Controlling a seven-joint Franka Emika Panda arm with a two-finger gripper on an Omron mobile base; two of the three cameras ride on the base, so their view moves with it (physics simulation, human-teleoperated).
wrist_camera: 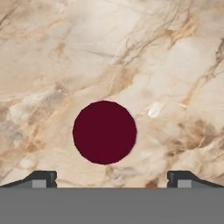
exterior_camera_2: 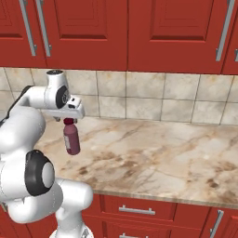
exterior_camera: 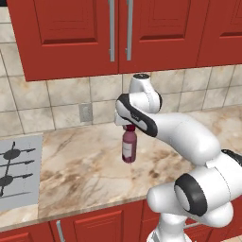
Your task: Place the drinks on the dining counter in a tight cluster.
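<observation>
We are seeing one maroon bottle (exterior_camera: 128, 147) beneath our spread gripper (wrist_camera: 112, 178); left base view is adding one stove (exterior_camera: 16, 170) left of it.

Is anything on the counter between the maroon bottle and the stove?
No. In the left base view, the marbled counter between the maroon juice bottle and the stove is bare stone.

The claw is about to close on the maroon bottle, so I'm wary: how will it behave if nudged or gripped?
The bottle stands upright, tall on a narrow base, so a sideways nudge would probably tip it. Its round body would then likely roll on the smooth counter. The open claw hangs above its cap; the glossy sides may be slippery.
</observation>
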